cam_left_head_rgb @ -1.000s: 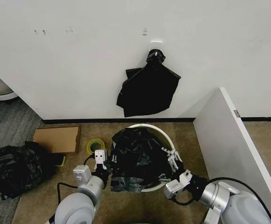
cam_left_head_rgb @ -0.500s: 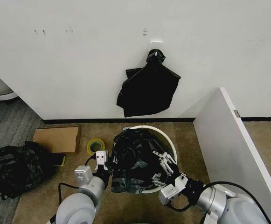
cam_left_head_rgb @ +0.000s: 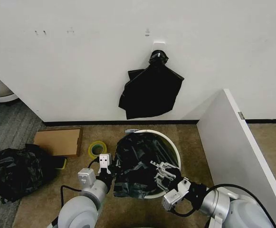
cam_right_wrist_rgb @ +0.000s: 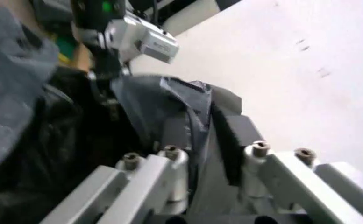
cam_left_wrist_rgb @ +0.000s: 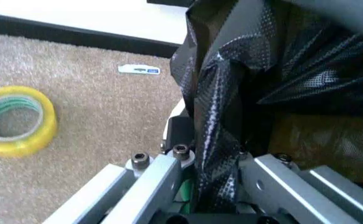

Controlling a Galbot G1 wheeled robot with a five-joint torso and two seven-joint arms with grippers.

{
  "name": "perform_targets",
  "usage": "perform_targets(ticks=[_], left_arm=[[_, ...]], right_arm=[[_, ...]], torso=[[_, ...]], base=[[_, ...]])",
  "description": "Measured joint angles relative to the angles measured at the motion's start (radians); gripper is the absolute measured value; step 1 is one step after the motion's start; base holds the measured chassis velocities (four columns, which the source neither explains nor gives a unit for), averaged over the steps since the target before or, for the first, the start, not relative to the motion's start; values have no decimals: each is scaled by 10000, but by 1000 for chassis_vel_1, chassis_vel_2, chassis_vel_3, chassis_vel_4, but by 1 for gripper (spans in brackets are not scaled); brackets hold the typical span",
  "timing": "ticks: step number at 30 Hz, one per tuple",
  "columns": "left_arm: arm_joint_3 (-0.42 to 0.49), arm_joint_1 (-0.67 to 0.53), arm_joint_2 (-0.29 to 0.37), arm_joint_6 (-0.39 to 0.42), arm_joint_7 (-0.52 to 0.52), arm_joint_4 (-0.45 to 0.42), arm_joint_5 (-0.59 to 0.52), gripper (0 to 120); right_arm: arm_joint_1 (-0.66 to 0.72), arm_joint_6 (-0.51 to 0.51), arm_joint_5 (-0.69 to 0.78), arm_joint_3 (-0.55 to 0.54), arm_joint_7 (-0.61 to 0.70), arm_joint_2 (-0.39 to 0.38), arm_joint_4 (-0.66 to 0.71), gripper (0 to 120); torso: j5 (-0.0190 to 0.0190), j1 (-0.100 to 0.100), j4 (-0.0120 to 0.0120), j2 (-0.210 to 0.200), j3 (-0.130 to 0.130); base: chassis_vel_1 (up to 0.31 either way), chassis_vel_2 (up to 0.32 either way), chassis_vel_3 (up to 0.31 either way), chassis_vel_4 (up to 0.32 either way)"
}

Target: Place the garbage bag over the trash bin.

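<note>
The trash bin point(cam_left_head_rgb: 175, 144) is a round white bucket on the carpet below the wall. The garbage bag point(cam_left_head_rgb: 137, 162), wrinkly glossy black plastic, lies bunched across its mouth and spills over the near rim. My left gripper point(cam_left_head_rgb: 110, 172) is at the bin's near-left edge, shut on a fold of the garbage bag point(cam_left_wrist_rgb: 228, 88), which runs between its fingers point(cam_left_wrist_rgb: 162, 179). My right gripper point(cam_left_head_rgb: 162, 172) is over the bin's near-right part, shut on the bag film point(cam_right_wrist_rgb: 197, 126). The right wrist view also has the left gripper point(cam_right_wrist_rgb: 138, 41) farther off.
A bundle of flat black bags point(cam_left_head_rgb: 149, 90) hangs from a wall hook above the bin. A yellow tape roll point(cam_left_head_rgb: 98, 148), a cardboard box point(cam_left_head_rgb: 57, 141) and a black plastic mound point(cam_left_head_rgb: 14, 171) lie to the left. A white partition point(cam_left_head_rgb: 237, 152) stands close on the right.
My right gripper has moved leftward and inward over the bin and closed on the bag film; more of the right rim now shows. The left gripper has barely shifted.
</note>
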Motion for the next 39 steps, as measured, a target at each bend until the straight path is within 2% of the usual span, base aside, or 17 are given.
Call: perform_targets(ticks=[2,4,5,8,11,12,14,16,19,25,28,32,39], left_arm=[[167,-65,18,-55,166,104,494,0],[254,-109,32,-90,241,155,694,0],[341,-130,56,-146,377,208,1029,0],[425,-57,110,-262,645,283,1789,0],[434,85,160,-462,905,388,2501,0],[434,85,160,-462,905,388,2501,0],[427,155,169,-546,988,420,2727,0],[402,282,192,-728,1133,505,3147,0],[342,453,267,-1049,1304,600,3727,0],[140,679,319,-1535,1562,626,4377,0],[60,735,332,-1680,1646,648,4631,0],[-17,864,367,-2147,1947,717,5423,0],[-142,1011,415,-2735,2306,785,6145,0]], right_arm=[[-56,-414,1484,-79,-305,-164,117,0],[-77,-599,2058,-80,-344,-207,175,0],[-72,-890,3002,-78,-354,-278,260,0],[57,-1658,5139,-17,-272,-462,508,0],[240,-2631,7458,90,112,-644,810,0],[240,-2631,7458,90,112,-644,810,0],[427,-3174,8662,120,438,-695,928,0],[898,-4020,10522,139,1036,-700,1018,0],[1467,-4805,12190,182,1667,-696,1014,0],[2050,-5944,13857,264,2711,-658,871,0],[2142,-6366,14229,286,3000,-637,832,0],[2356,-7306,15283,300,3817,-538,805,0],[2402,-7831,15682,403,4244,-567,520,0]], torso=[[-2,0,0,0,0],[-1,0,0,0,0],[-2,0,-6,0,0],[0,0,0,0,0],[-3,0,0,0,0],[-3,0,0,0,0],[-2,0,0,0,0],[-2,0,-2,0,0],[-1,0,2,0,0],[-1,0,-1,0,0],[-2,0,-1,0,0],[-1,0,-1,0,0],[-2,0,-2,0,0]], base=[[0,0,0,0],[0,0,0,0],[0,0,0,0],[0,0,0,0],[0,0,0,0],[0,0,0,0],[0,0,0,0],[0,0,0,0],[0,0,0,0],[0,0,0,0],[0,0,0,0],[0,0,0,0],[0,0,0,0]])
